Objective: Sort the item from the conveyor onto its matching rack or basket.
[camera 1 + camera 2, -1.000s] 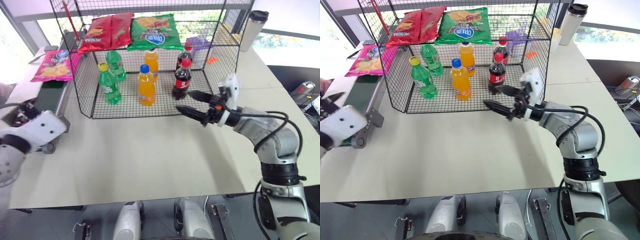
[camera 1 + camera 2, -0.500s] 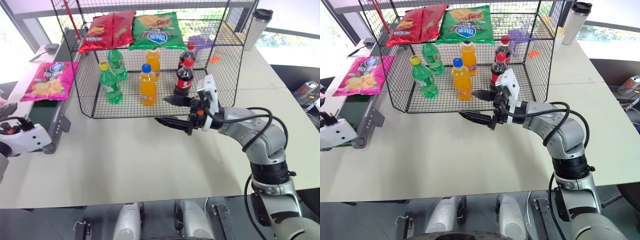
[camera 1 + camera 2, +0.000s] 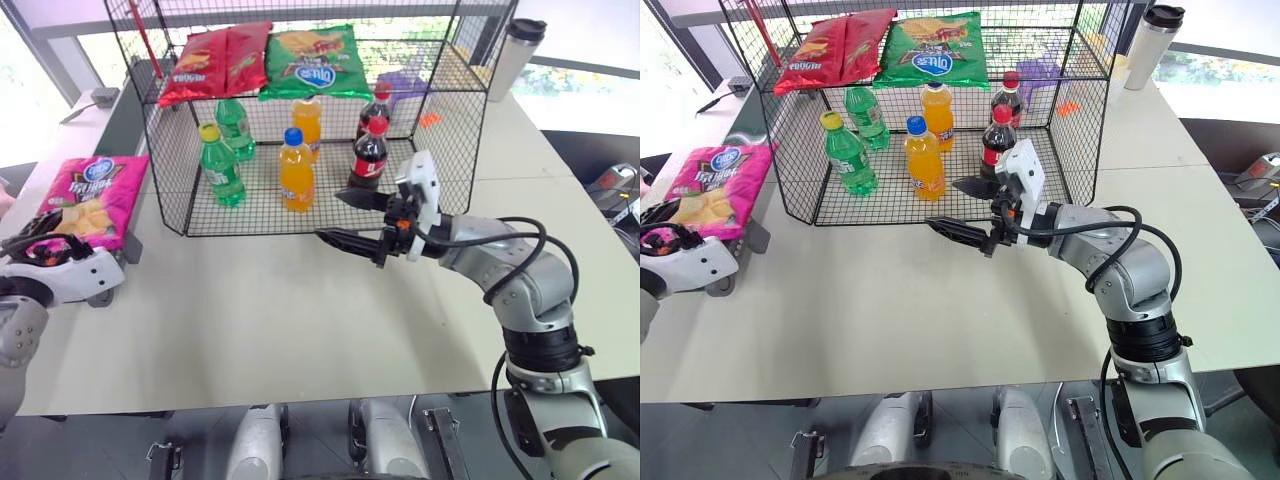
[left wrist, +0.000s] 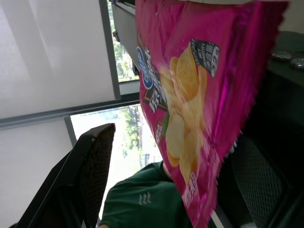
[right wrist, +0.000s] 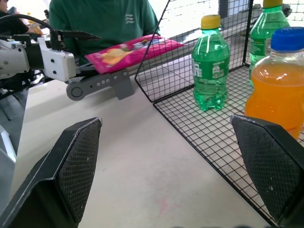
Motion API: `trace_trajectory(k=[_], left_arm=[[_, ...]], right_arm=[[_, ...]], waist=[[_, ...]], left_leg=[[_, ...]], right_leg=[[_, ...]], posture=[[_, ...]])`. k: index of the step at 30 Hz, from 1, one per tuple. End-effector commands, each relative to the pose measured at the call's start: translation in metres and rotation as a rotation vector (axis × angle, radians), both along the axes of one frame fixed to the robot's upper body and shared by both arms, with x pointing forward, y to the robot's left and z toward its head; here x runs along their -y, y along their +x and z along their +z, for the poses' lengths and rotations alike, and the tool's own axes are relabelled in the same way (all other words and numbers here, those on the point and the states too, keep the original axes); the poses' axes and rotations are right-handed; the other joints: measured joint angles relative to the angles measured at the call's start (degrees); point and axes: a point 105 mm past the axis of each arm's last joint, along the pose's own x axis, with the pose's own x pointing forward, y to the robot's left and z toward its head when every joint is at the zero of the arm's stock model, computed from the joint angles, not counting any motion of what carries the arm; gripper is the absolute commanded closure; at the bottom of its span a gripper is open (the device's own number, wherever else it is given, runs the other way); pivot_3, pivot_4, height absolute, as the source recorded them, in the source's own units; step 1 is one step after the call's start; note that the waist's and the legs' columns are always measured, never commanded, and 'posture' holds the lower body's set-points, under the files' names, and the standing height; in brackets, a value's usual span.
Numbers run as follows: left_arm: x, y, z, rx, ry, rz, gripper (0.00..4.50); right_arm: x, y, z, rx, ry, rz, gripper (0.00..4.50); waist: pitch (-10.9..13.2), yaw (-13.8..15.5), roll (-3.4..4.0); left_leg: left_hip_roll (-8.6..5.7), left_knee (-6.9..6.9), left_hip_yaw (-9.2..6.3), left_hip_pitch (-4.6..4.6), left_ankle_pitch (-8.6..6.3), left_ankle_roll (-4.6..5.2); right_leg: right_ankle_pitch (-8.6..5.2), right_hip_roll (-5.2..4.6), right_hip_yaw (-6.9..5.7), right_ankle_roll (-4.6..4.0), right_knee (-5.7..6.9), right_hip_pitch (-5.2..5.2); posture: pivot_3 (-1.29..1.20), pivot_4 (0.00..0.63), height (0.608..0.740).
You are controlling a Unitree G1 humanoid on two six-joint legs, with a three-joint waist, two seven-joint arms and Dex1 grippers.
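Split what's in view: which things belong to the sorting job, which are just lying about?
Job: pink chip bag, conveyor, wire rack, left gripper.
Lying about: steel tumbler, purple item, person in green shirt.

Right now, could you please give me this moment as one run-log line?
pink chip bag: on conveyor end, ungrasped | left gripper: part open, bag between fingers | right gripper: open, empty, before rack
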Motion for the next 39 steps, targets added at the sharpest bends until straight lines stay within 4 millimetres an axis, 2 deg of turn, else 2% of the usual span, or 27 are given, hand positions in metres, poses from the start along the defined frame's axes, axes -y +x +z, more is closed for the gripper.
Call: trace_trajectory(k=[1,5,6,9,14,21,25,27,31,36,39], left_arm=[[0.002,0.007,0.003,0.023,0.018,-0.006,0.72],[0.001,0.015,0.002,0.022,0.011,-0.004,0.72],[0.001,0.017,0.003,0.025,0.012,-0.004,0.98],[0.001,0.021,0.005,0.03,0.009,-0.003,2.01],[0.0,0.022,0.012,0.043,0.023,-0.001,4.46],[-0.006,0.016,0.03,0.05,0.02,0.036,4.46],[-0.011,-0.006,0.067,0.026,-0.291,0.084,4.46],[-0.012,-0.02,0.093,0.04,-0.382,0.076,4.46],[-0.006,-0.051,0.13,-0.008,-0.546,-0.002,4.46],[0.013,-0.084,0.145,-0.163,-0.756,-0.14,4.46],[0.027,-0.094,0.15,-0.232,-0.873,-0.257,4.46]], right_arm=[[0.003,-0.004,0.011,0.065,0.008,-0.015,0.02],[0.004,-0.003,0.009,0.068,0.001,-0.033,0.02],[0.004,-0.003,0.009,0.069,0.0,-0.036,0.01],[0.006,-0.002,0.009,0.071,0.002,-0.052,0.0],[0.007,0.0,0.008,0.073,0.005,-0.069,0.0],[0.006,0.004,0.008,0.078,0.017,-0.072,0.0],[0.014,0.013,0.016,0.09,0.037,-0.079,0.0],[0.02,0.019,0.024,0.095,0.059,-0.081,0.0],[0.029,0.029,0.043,0.118,0.106,-0.067,0.0],[0.036,0.029,0.062,0.118,0.161,-0.015,0.0],[0.041,0.026,0.066,0.111,0.171,0.011,0.0]], waist=[[0.0,0.14,0.0],[0.0,0.34,-0.01],[-0.01,0.36,-0.01],[-0.01,0.3,-0.02],[-0.02,0.39,-0.01],[-0.02,0.29,-0.01],[0.0,0.09,-0.12],[0.0,-0.03,-0.12],[0.0,-0.36,-0.12],[0.0,-1.02,-0.11],[0.0,-1.09,-0.1]], left_leg=[[0.0,0.01,0.0,0.01,0.0,0.0],[0.0,0.06,0.01,0.12,0.0,0.0],[0.0,0.08,0.0,0.15,0.0,0.0],[0.01,0.14,0.0,0.18,0.01,-0.01],[0.02,0.17,0.01,0.19,0.01,0.0],[0.05,0.24,0.0,0.2,0.01,-0.01],[0.15,0.29,0.0,0.15,0.01,-0.01],[0.23,0.35,0.0,0.13,0.01,-0.01],[0.3,0.38,-0.01,0.14,0.01,-0.01],[0.32,0.37,-0.02,0.15,0.01,-0.01],[0.35,0.37,-0.03,0.15,0.01,-0.01]], right_leg=[[0.0,0.0,0.0,0.0,0.04,0.0],[-0.01,0.0,0.01,0.0,0.26,0.01],[-0.01,0.0,0.01,-0.01,0.33,0.02],[-0.01,0.01,0.01,-0.01,0.42,0.02],[-0.01,0.02,0.02,-0.01,0.46,0.01],[-0.01,0.03,0.02,-0.01,0.51,0.03],[-0.01,0.11,0.02,-0.02,0.49,0.02],[0.0,0.18,0.02,-0.05,0.47,0.02],[0.02,0.31,0.03,-0.11,0.46,0.03],[0.01,0.34,0.03,-0.13,0.45,0.04],[0.0,0.39,0.03,-0.15,0.47,0.04]], posture=[[0.0,0.15,0.74],[0.0,0.15,0.74],[0.0,0.15,0.74],[0.0,0.15,0.74],[0.0,0.15,0.74],[0.0,0.15,0.74],[0.0,0.15,0.74],[0.0,0.15,0.74],[0.0,0.15,0.74],[0.0,0.15,0.74],[0.0,0.15,0.74]])
